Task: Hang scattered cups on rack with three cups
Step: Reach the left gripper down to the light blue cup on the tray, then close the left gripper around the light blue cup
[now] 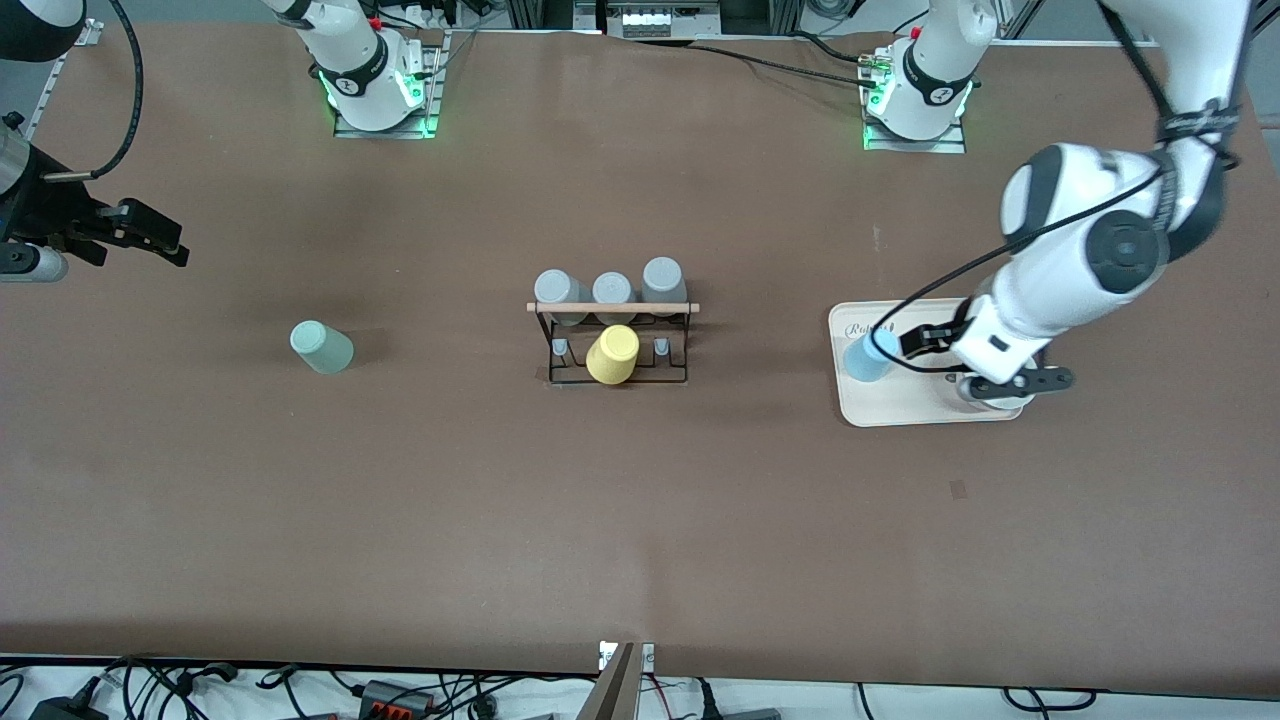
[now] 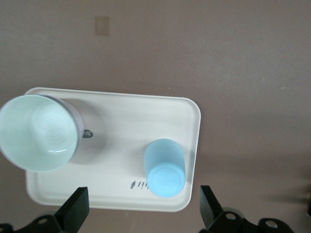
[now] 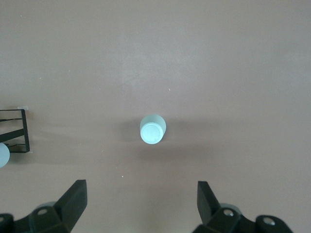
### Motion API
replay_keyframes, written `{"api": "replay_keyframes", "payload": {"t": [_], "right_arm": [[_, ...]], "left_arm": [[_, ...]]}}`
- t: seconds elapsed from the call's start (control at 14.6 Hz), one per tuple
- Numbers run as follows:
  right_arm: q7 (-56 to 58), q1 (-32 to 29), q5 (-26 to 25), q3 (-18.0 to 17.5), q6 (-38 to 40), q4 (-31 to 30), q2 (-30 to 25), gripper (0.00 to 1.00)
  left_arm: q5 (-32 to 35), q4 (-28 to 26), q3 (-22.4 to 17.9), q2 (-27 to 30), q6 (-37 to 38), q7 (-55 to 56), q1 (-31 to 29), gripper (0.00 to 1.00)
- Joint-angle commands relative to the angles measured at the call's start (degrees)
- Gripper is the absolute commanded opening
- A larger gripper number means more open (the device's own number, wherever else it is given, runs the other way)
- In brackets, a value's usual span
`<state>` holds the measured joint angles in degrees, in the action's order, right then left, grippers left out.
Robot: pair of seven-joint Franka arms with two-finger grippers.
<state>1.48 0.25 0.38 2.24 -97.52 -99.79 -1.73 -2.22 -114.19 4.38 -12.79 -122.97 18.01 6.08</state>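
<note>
Rack: black wire frame with a light wooden rod across its top, at the centre of the front view on the brown worktop. Three grey cups sit inverted on its upper row of pegs; a yellow cup sits on the middle peg of the lower row, with a bare peg on either side of it. Judgement: those two bare pegs are the likely targets.

Light blue cup: right of centre in the front view, base up on the beige tray, close to the tray edge that faces the rack. Inverted, it presents a plain tapered wall for a side grasp.

Bowl: pale, open side up, left of centre in the left wrist view, on the same tray; not a task item.

Left gripper: over the tray beside the light blue cup. Fingers spread wide, holding nothing. Judgement: staged for descent onto that cup.

Sage green cup: left of centre in the front view, base up on the bare worktop, well apart from the rack.

Right gripper: at the left edge of the front view, above the worktop, wrist camera looking down on the sage green cup. Fingers wide apart, empty. Judgement: this arm waits.

Progress: neither scattered cup hung yet.
</note>
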Motion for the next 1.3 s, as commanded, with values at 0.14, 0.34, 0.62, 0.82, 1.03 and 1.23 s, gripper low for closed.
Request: {"api": "replay_keyframes", "payload": {"t": [0.14,0.34,0.62,0.82,1.03,1.23], "right_arm": [[0.46,-0.69,-0.12,-0.39,0.57,0.04,0.41,1.0],[0.46,-0.69,-0.12,-0.31,0.57,0.04,0.41,1.0],[0.37,-0.78,-0.12,-0.31,0.49,0.04,0.41,1.0],[0.46,-0.78,-0.12,-0.31,0.49,0.04,0.33,1.0],[0.46,-0.78,-0.12,-0.31,0.49,0.04,0.41,1.0],[0.54,-0.78,-0.12,-0.31,0.49,0.04,0.41,1.0]], "left_arm": [[-0.25,-9.73,2.39,-1.26,-13.77,3.95,-0.28,1.0],[-0.25,-11.05,3.27,-3.64,-17.3,5.28,-0.28,1.0],[-0.16,-12.99,3.36,-4.61,-19.85,5.28,-0.28,0.99],[-0.16,-13.08,3.36,-4.61,-19.24,5.1,-0.28,0.85],[-0.07,-12.99,3.36,-4.61,-17.58,4.75,-0.28,0.65],[-0.07,-12.38,3.36,-4.52,-15.38,4.75,-0.28,0.48]]}}
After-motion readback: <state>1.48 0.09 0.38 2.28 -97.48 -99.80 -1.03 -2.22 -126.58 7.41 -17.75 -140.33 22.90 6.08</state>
